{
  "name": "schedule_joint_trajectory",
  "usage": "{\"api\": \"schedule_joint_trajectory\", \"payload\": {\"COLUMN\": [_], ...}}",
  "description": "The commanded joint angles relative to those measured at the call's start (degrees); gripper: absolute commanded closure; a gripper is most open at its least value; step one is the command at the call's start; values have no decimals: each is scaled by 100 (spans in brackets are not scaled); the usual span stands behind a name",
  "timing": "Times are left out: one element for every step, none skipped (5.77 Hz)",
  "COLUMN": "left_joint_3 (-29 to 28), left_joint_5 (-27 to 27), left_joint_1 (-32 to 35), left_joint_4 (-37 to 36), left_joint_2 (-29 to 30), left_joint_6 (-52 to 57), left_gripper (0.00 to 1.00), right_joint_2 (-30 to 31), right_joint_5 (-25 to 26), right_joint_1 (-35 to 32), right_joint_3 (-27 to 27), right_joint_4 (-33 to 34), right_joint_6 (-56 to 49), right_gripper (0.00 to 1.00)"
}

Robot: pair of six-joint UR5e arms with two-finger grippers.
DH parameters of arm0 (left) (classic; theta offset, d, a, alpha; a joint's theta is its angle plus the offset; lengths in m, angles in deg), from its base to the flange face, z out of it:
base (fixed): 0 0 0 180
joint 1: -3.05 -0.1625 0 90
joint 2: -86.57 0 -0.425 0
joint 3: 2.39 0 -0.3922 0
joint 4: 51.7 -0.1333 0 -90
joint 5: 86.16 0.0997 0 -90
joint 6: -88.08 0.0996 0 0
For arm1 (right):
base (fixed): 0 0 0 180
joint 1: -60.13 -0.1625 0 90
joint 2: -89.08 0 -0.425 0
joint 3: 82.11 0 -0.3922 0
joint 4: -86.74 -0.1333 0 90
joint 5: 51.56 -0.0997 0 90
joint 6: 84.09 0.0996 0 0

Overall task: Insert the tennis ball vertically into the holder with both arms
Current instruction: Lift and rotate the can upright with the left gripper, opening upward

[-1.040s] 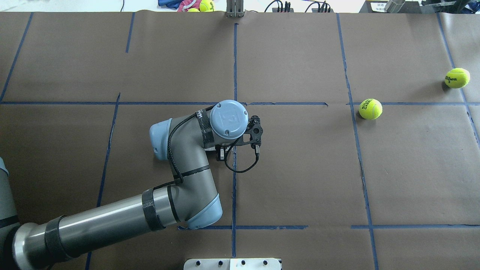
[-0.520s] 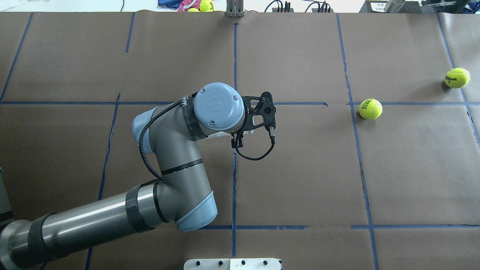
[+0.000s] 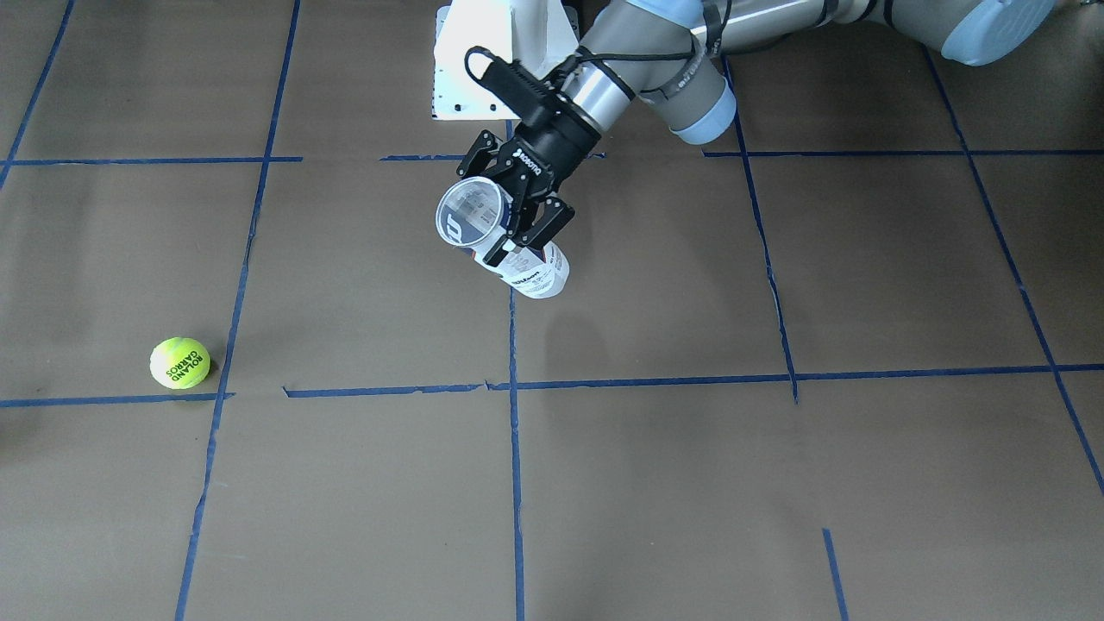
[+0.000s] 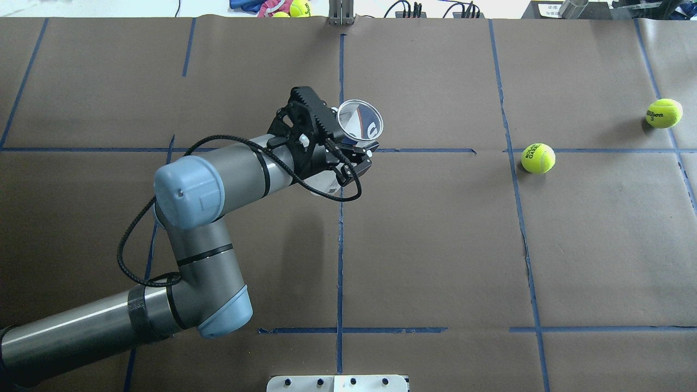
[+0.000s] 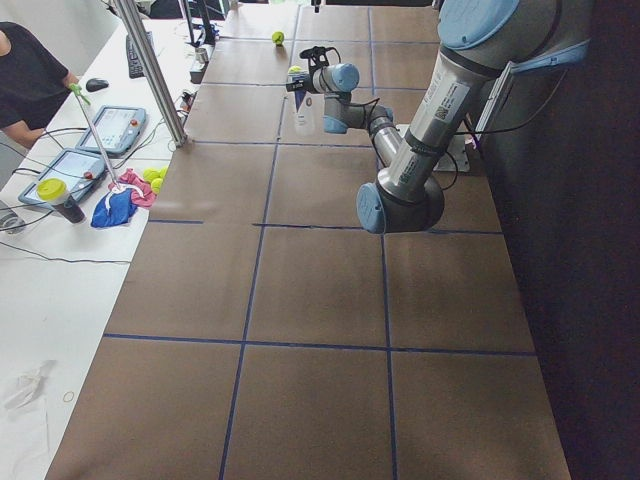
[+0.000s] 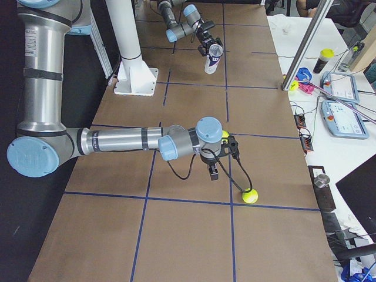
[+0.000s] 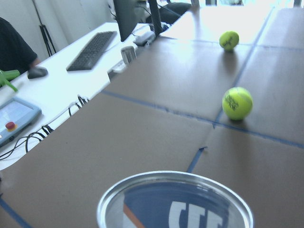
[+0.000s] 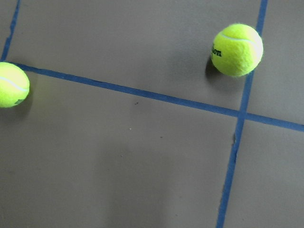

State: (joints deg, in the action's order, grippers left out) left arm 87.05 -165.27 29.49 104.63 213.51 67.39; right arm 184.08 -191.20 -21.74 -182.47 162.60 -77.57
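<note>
My left gripper (image 4: 340, 142) is shut on the holder (image 4: 359, 123), a white and navy Wilson can. It holds the can tilted above the table's middle, with the open metal rim facing up and away. It also shows in the front view (image 3: 511, 216), with the holder (image 3: 504, 246) between its fingers. The holder's rim (image 7: 175, 199) fills the bottom of the left wrist view. The Roland Garros tennis ball (image 4: 538, 158) lies on the table to the right, and shows in the front view (image 3: 179, 362). My right gripper (image 6: 218, 154) hangs over that ball; I cannot tell if it is open.
A second ball with Wilson print (image 4: 663, 113) lies further right near the table's end, also in the right wrist view (image 8: 236, 50). The white pedestal (image 3: 492, 60) stands at the robot's side. Balls and cloth (image 4: 267, 6) lie beyond the far edge.
My left arm has swung up and away from the robot and turned its wrist. The holder, hidden under the wrist before, now shows tilted with its open mouth upward.
</note>
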Motion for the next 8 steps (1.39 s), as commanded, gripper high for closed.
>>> {"api": "schedule_joint_trajectory", "payload": {"left_joint_3": [-1003,-1042,-1139,-1270,-1332,-1342,-1368,-1429], "left_joint_5": [1138,1256,1432,1486,1495,1495,1608,1696], "left_joint_1": [-462,-577,-683,-753,-832,-877,-947,-991], "left_joint_4": [2052,2329,2480,2638,2639,2639,2761,2832], "left_joint_2": [-38,-55,-55,-55,-55,-55,-46,-37], "left_joint_6": [-216,-216,-216,-208,-208,-208,-216,-216], "left_gripper": [25,25,25,25,25,25,25,25], "right_joint_2": [-427,-691,-946,-1105,-1254,-1421,-1562,-1668], "right_joint_5": [-143,-134,-134,-12,659,1049,1122,1132], "right_joint_1": [301,494,644,976,1406,1749,1840,1928], "right_joint_3": [-45,-54,-54,-2,8,60,261,437], "right_joint_4": [-27,-27,-36,-27,-27,-19,-19,-19], "right_joint_6": [802,1372,2048,2194,2213,2509,2538,2538], "right_gripper": [1,1,1,1,1,1,1,1]}}
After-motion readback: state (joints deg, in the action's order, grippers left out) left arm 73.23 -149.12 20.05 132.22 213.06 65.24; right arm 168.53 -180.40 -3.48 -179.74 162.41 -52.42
